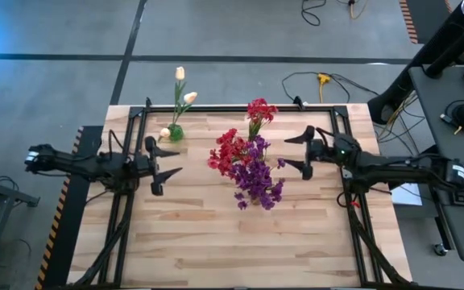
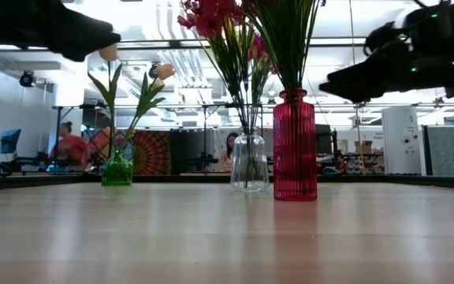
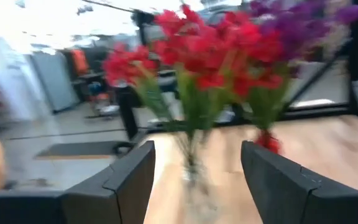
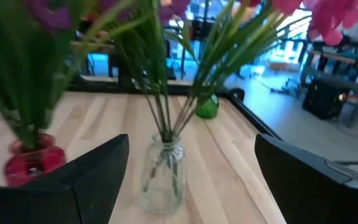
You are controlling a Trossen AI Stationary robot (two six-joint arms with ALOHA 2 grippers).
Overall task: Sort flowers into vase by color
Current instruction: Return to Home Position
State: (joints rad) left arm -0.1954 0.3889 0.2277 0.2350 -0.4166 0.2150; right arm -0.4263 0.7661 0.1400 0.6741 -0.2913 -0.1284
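The red flowers (image 1: pixel 230 151) stand in the clear vase (image 2: pixel 249 162), and the purple flowers (image 1: pixel 258 182) in the red vase (image 2: pixel 295 150) just beside it at mid-table. The cream tulips (image 1: pixel 180 72) sit in the green vase (image 1: pixel 175 131) near the far edge. The left gripper (image 1: pixel 180 160) and right gripper (image 1: pixel 284 152) hang on either side of the two vases, both released, fingers spread, holding nothing.
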